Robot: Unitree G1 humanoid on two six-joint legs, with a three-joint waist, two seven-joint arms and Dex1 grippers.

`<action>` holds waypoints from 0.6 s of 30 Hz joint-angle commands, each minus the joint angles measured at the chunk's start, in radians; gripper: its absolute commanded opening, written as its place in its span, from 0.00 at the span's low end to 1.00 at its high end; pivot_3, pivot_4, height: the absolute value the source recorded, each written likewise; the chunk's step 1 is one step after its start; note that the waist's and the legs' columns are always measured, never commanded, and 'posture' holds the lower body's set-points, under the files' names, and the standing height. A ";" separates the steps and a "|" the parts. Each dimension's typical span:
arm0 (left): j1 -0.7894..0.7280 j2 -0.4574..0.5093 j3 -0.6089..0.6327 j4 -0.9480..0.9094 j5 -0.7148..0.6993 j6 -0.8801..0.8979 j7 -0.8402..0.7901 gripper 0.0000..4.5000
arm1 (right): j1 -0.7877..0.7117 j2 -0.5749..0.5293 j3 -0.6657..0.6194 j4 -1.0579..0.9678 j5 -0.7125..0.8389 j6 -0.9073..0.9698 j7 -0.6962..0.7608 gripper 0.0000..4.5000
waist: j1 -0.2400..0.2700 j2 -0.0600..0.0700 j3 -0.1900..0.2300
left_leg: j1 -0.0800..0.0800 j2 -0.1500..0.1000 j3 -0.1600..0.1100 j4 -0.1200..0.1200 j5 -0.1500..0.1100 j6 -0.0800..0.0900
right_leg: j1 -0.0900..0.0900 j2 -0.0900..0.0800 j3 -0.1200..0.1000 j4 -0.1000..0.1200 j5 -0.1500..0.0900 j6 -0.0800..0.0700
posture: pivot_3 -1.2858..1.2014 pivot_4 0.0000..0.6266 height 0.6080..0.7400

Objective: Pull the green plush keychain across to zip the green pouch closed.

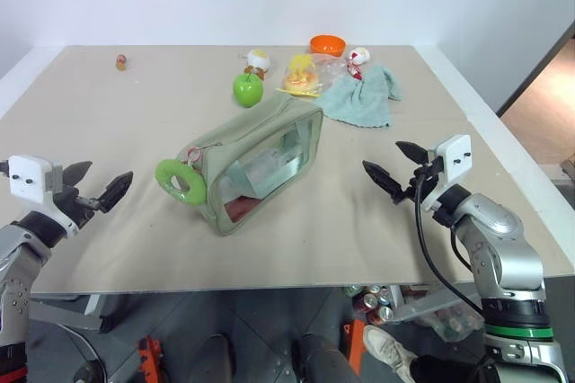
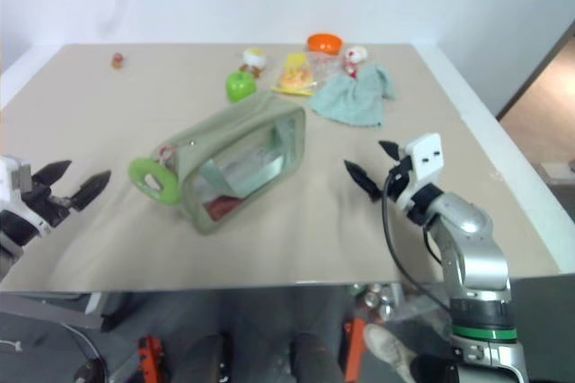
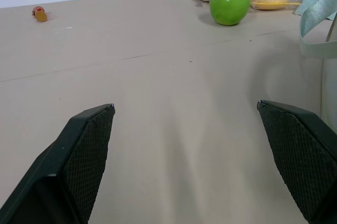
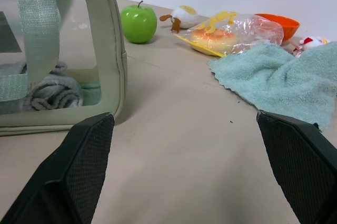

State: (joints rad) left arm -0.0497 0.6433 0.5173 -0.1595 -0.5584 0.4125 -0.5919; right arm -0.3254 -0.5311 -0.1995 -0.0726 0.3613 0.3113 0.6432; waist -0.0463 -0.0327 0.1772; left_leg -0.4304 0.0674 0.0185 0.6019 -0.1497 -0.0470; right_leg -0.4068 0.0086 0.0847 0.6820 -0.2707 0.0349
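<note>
Here the pale sage-green boxy fabric pouch with clear plastic windows lies mid-tabletop, folded grey cloth inside. The lime-green fuzzy ring keychain hangs at its end nearest the left tool, apparently on the zipper link. Both the left tool and the right tool hover wide apart, holding nothing, flanking the pouch. Behind sit a glossy green apple and a teal towel.

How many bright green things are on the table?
2. The green plush keychain hangs at the near end of the green pouch, toward the robot's left. The green apple stands farther back, beside a small plush toy. Others may be hidden behind the pouch.
</note>
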 commanded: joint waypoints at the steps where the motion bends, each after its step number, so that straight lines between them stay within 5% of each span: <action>1: -0.026 0.015 0.012 -0.012 -0.017 0.000 0.000 1.00 | -0.018 -0.014 -0.014 -0.009 0.005 -0.020 0.003 1.00 | 0.000 0.000 0.000 | 0.000 0.000 0.000 0.000 0.000 0.000 | 0.000 0.000 0.000 0.000 0.000 0.000 | 0.52 0.24 1.00; 12: -0.044 0.021 0.029 -0.033 -0.081 0.029 -0.036 1.00 | -0.009 -0.007 -0.011 0.007 0.000 -0.045 0.011 1.00 | 0.000 0.000 0.000 | 0.000 0.000 0.000 0.000 0.000 0.000 | 0.000 0.000 0.000 0.000 0.000 0.000 | 0.52 0.24 1.00; 18: -0.134 0.125 0.066 -0.073 -0.216 0.112 -0.112 1.00 | -0.023 -0.011 -0.006 0.009 0.005 -0.037 0.018 1.00 | 0.000 -0.001 0.001 | 0.000 0.000 -0.001 0.000 0.000 0.000 | 0.000 0.001 -0.001 0.000 0.000 0.000 | 0.52 0.24 1.00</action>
State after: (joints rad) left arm -0.1357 0.7127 0.5277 -0.1659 -0.6992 0.4928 -0.6667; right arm -0.3257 -0.5307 -0.1976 -0.0468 0.3573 0.2830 0.6533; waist -0.0464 -0.0341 0.1778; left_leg -0.4307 0.0677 0.0175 0.6022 -0.1496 -0.0470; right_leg -0.4068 0.0094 0.0840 0.6822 -0.2704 0.0346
